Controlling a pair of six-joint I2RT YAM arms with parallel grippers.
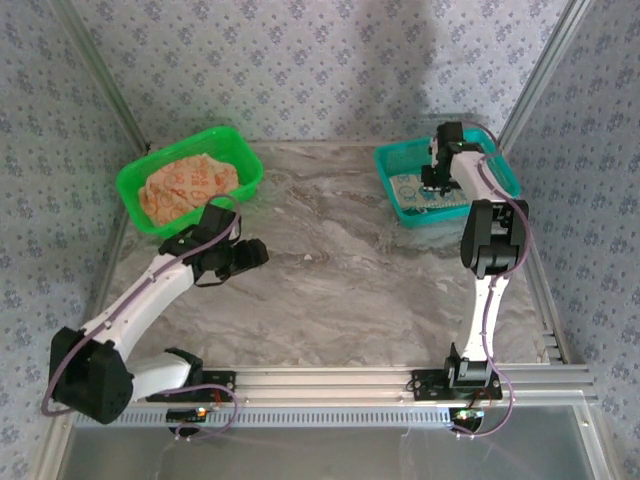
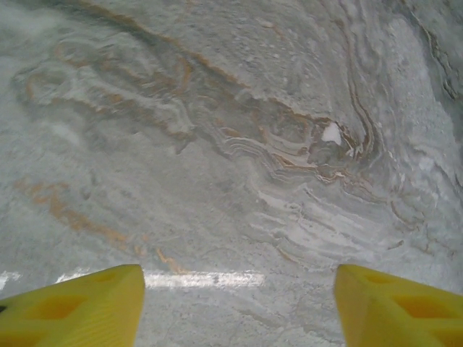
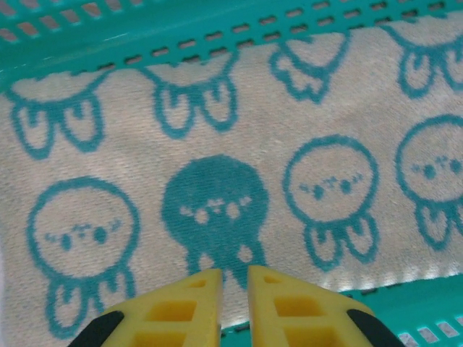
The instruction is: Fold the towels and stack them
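Towels [image 1: 190, 185] in an orange-and-cream heap fill the green basket [image 1: 248, 160] at the back left of the table [image 1: 350, 290]. One cream towel [image 3: 304, 108], printed with teal figures, lies flat in the teal basket [image 3: 108, 29] at the back right. The right gripper [image 3: 233, 271] hangs just above that towel's near edge. Its yellow jaws are almost closed, with a thin slit between them and no cloth visibly caught. The left gripper [image 2: 239, 275] hovers over bare marble-patterned table near the green basket, with its jaws apart and nothing between them.

The step in hand looks like fetching the next towel from the heap. To do it well, the left gripper should pinch a single layer near a corner, so that only one cloth lifts. The towel should then be spread flat on the bare table before any fold. The right arm would need to rise out of the teal basket without snagging the stacked towel.
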